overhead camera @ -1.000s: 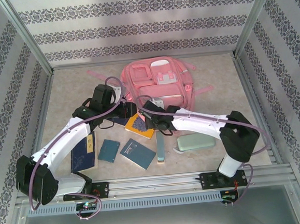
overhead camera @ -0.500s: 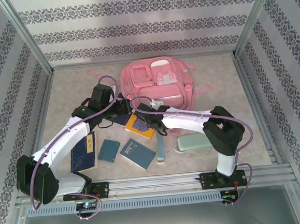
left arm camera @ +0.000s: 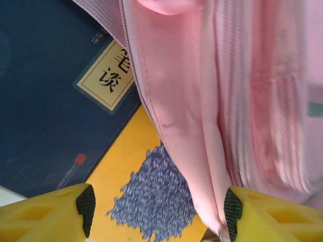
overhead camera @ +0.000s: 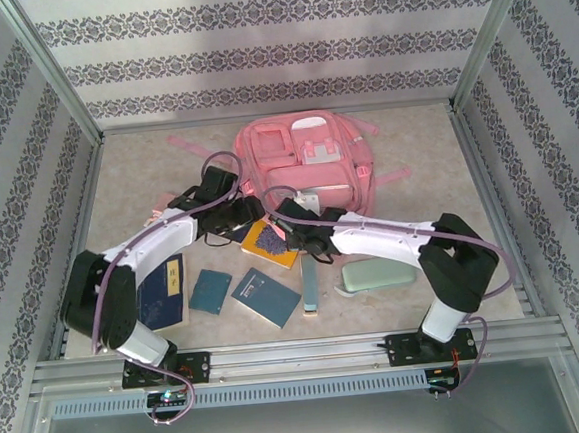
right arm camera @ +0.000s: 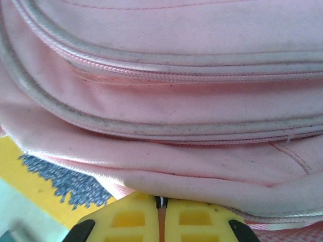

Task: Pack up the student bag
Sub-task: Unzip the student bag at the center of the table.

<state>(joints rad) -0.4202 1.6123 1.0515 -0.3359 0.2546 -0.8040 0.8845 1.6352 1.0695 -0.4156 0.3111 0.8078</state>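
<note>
We see a large pink student bag (overhead camera: 306, 165) lying flat at the far middle of the table (overhead camera: 136, 178), its lower edge turned toward both arms. Our right gripper (right arm camera: 160, 212) is closed and seems to pinch a thin fold of that near edge, likely to lift it. Our left gripper (left arm camera: 159, 210) is open, its jaws astride the same hem without clamping it. An orange book (left arm camera: 126, 166) with a blue speckled patch lies partly under the hem, touching a navy book (left arm camera: 45, 111), and is probably waiting to be packed.
</note>
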